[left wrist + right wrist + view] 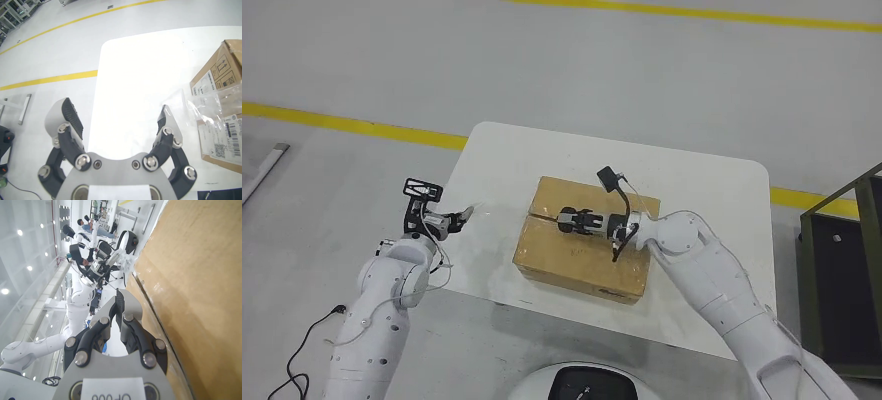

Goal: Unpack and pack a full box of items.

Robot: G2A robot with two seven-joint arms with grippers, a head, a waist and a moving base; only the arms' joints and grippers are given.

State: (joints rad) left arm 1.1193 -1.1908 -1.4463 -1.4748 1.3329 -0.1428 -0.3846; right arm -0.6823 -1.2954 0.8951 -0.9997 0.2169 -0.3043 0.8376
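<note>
You cannot see inside the brown cardboard box [552, 250]: its flaps are shut, and whatever it holds is hidden. In the left wrist view the box [223, 62] runs off the picture's edge. There the crumpled clear plastic film [204, 108] veils part of its white labels [232, 132]. You cannot tell where that film ends, since it leaves the frame too. From above, the film [468, 212] is too small for you to make out its shape. In the right wrist view the box [189, 275] is cut off by the frame. You also cannot tell whether the right gripper [117, 294], jaws pressed together, pinches any of the glossy tape [157, 287] along the seam. The right arm [722, 280] covers a near corner of the white desk [702, 180].
</note>
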